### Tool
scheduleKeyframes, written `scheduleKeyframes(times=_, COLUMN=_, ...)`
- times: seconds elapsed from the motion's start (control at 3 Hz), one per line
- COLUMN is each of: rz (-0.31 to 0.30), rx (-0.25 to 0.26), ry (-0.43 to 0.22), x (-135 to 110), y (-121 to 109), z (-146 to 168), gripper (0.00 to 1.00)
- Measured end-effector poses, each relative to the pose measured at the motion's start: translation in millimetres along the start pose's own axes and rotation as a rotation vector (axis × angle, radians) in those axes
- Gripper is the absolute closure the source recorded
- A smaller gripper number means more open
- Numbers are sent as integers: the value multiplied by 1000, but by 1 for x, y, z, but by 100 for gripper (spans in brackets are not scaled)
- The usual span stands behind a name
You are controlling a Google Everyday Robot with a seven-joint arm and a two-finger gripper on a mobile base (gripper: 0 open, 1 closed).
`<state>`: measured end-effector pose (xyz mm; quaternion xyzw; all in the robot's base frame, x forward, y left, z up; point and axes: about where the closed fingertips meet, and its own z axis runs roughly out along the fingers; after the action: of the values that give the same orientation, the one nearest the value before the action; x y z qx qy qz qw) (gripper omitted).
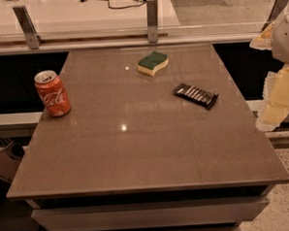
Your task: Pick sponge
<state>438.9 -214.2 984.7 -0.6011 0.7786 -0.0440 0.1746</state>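
Observation:
The sponge [153,63] lies flat on the far middle of the brown table [136,152], its dark green scouring side up and its pale yellow foam showing along the wavy edge. My gripper [268,82] hangs at the right edge of the view, beyond the table's right side and well to the right of the sponge. Its pale yellow pads [281,96] stand apart with nothing between them.
A red cola can [52,93] stands upright near the table's left edge. A flat black snack bar wrapper [196,95] lies right of centre, between the sponge and my gripper. A white counter with metal posts [152,20] runs behind the table.

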Motion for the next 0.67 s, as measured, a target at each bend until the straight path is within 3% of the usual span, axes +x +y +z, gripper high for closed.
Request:
scheduleKeyframes(times=0.33, rz=6, rx=8, ry=-11, x=-1, y=-1, z=0, gripper=0)
scheduleKeyframes(times=0.67, rz=75, rx=19, ry=-81, x=-10, y=-6, z=10, gripper=0)
